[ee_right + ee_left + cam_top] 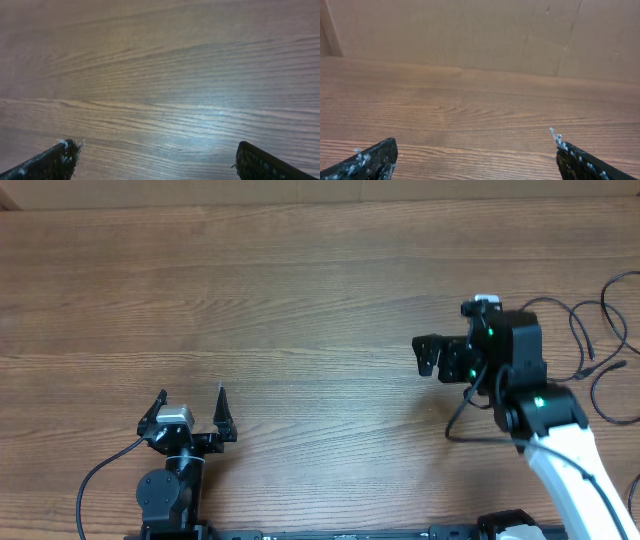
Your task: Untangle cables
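Counting first: 2 arms, 2 grippers, 2 fingers each. Cable count can't be fixed; several thin black strands overlap and run off frame.

Left gripper (192, 396): near front edge of wooden table (300, 280), left of centre, fingers spread wide, nothing between them. Released.

Right gripper (422, 358): right of centre, pointing toward table's left side, fingers likewise apart, holding nothing. Released.

Cables (580, 338): at far right edge of table, beyond right arm's wrist, well apart from both grippers. Appearance: thin, black, flexible, lying as loose curves and open loops, not a tight coil. Strands cross one another in places. Plug ends too small to confirm. One more thin black cord curves on table just beside right arm's white forearm; can't tell if it belongs to arm or to the bundle.

View differences:
- Overhead only: shows cables, both arms, thicker black lead (95, 480) running from left gripper's camera.
- Left wrist: shows own 2 fingertips (370, 159) at lower corners w/ pale fluff on them, bare wood grain, and a cardboard wall (445, 30) behind table. Wall not seen in other views.
- Right wrist: own fingertips (265, 162) at lower corners, bare wood w/ light glare patch. No cable in either wrist view.
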Available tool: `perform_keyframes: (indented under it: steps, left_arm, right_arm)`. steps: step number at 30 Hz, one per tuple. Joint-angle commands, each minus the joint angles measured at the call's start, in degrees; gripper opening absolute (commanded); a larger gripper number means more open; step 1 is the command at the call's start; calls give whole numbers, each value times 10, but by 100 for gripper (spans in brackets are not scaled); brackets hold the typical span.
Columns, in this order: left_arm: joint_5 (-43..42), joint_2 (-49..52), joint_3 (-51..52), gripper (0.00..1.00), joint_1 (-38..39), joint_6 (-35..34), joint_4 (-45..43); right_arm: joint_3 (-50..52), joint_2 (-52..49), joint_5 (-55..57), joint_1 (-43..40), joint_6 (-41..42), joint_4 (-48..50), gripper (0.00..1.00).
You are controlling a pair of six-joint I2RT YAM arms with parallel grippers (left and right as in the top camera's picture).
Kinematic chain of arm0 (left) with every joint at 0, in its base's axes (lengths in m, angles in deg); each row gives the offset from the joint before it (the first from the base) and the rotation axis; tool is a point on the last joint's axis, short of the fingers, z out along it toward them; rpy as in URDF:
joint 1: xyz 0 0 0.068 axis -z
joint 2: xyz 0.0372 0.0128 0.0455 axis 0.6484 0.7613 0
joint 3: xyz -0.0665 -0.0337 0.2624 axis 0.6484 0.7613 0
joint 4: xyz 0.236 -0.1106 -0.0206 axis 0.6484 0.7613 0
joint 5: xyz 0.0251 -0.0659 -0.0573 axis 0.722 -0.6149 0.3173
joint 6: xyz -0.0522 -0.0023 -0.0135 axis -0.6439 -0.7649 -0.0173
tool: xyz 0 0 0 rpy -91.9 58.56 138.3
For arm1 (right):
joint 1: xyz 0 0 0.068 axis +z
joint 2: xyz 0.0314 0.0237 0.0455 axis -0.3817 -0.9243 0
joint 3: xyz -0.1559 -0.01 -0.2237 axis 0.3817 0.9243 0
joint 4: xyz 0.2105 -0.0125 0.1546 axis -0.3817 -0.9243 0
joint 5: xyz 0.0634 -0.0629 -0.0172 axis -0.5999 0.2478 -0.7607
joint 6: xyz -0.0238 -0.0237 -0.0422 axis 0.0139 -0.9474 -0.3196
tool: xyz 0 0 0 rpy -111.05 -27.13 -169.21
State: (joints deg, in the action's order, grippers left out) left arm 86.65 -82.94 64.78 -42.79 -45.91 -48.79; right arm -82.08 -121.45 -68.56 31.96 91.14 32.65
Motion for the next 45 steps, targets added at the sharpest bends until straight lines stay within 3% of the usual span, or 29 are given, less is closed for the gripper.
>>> perform_keyframes:
  steps: [1,9,21,37,45]
  left_arm:
    - [-3,-5,2,100,-3,7,0]
    - [-3,-5,2,100,-3,7,0]
    - [-3,-5,2,100,-3,7,0]
    - [-2,-5,2,100,-3,7,0]
    - [-2,-5,2,100,-3,7,0]
  right_arm:
    - [41,50,26,1,-2,30,100]
    - [156,140,36,0,-20,196,100]
    - [324,258,35,-21,-19,358,100]
    - [373,313,26,-22,-17,385,100]
    - [453,331,2,-22,-15,495,100]
